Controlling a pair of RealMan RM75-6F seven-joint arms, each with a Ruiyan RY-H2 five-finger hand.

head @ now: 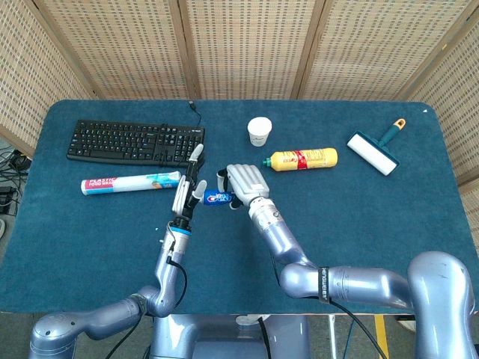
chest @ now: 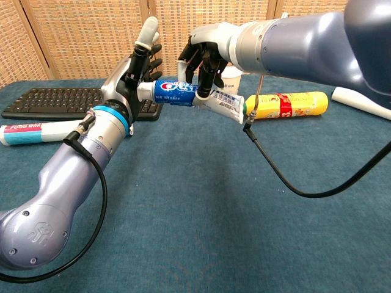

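The toothpaste tube (chest: 183,93) is up off the surface, lying roughly level in the air above the middle, a little toward the far edge. The right hand (chest: 204,52) grips it around its flat crimped half, fingers curled down over it. At the cap end, the left hand (chest: 135,70) touches the tube, its fingers mostly stretched upward with the tube's white end lodged against the palm side; whether it really clamps the tube I cannot tell. In the head view the left hand (head: 187,187) and right hand (head: 244,184) stand close together with the tube (head: 217,198) bridging them.

Just beyond the right hand lies the yellow bottle (head: 303,158), on its side, and the white cup (head: 259,132) stands upright a bit nearer the far edge. Toward the far left corner sits the black keyboard (head: 135,141), its cable running to the far edge. In front of it, the plastic wrap roll (head: 129,182) lies lengthwise. Over by the far right corner rests the lint roller (head: 377,149), its handle pointing at the corner. All of it sits on the blue surface (head: 359,239).
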